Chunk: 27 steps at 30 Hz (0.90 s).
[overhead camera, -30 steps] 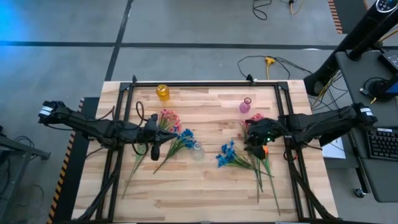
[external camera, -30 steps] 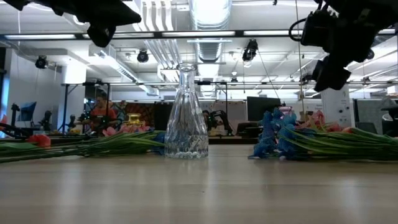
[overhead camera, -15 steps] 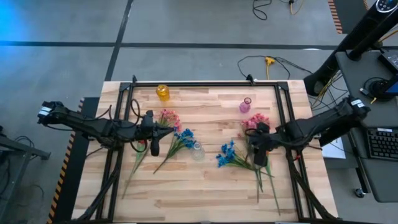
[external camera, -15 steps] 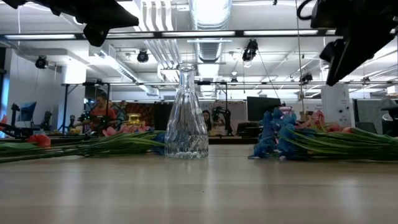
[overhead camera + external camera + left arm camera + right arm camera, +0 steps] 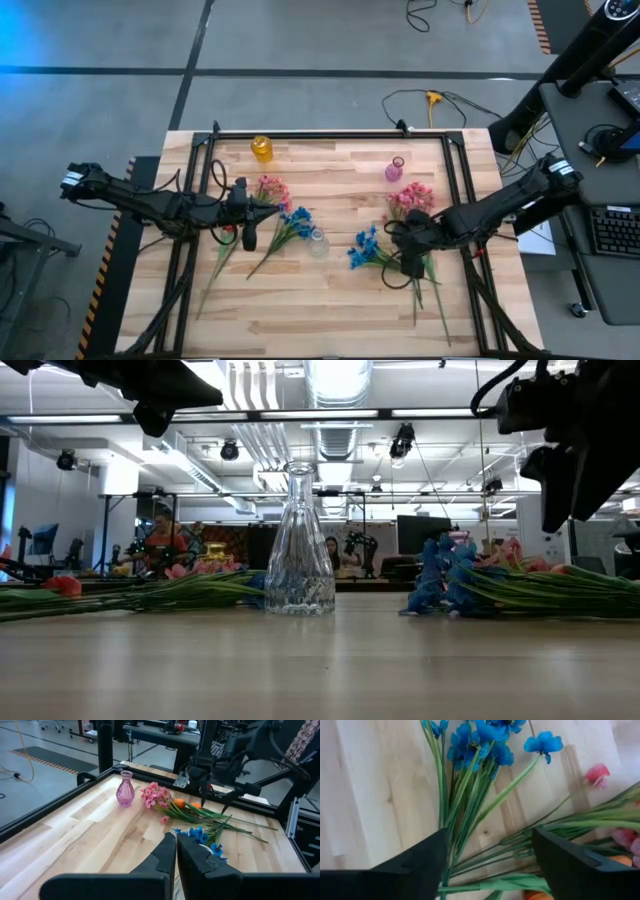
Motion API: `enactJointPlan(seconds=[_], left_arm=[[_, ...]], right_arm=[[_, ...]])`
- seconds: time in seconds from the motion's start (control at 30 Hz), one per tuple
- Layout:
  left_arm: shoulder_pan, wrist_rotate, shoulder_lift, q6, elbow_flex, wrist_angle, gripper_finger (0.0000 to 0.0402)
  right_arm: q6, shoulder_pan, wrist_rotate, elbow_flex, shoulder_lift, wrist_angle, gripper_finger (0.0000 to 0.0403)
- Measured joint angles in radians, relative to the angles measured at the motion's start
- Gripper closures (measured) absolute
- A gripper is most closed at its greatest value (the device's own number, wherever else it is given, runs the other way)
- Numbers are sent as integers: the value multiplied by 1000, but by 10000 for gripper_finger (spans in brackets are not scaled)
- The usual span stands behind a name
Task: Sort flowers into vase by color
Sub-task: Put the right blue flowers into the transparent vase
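Note:
Two loose piles of flowers lie flat on the table. The left pile has pink blossoms [image 5: 270, 190] and blue blossoms [image 5: 298, 218]. The right pile has pink blossoms [image 5: 410, 195], blue clusters [image 5: 365, 248] and an orange bud [image 5: 178, 803], with green stalks [image 5: 470, 795] running toward the near edge. A clear glass vase [image 5: 318, 243] stands upright between the piles. My right gripper [image 5: 490, 865] is open above the right pile's stalks, close to the right of the blue clusters [image 5: 480, 742], and touches nothing. My left gripper [image 5: 250, 242] is shut and hovers over the left pile.
A yellow vase [image 5: 261, 148] and a pink vase [image 5: 395, 168] stand upright near the table's far edge. A black frame [image 5: 330, 133] runs along the far edge and both sides. Bare wood [image 5: 320, 310] stretches along the near edge. People show in the room behind [image 5: 165, 540].
My right gripper has moved toward the table's near edge, from beside the right pile's pink blossoms to above its stalks, turning as it went. The flowers and vases have stayed in place.

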Motion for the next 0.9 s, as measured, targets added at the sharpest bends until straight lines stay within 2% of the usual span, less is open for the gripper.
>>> enactJointPlan(seconds=[0.13,0.23,0.5,0.9], left_arm=[[0,0,0,0,0,0,401],[0,-1,0,0,0,0,401],[0,-1,0,0,0,0,401],[0,-2,0,10,0,0,401]], right_arm=[[19,0,-3,31,67,4,79],[54,2,-8,49,123,6,66],[100,11,-39,60,249,15,71],[98,11,-35,59,324,106,79]])
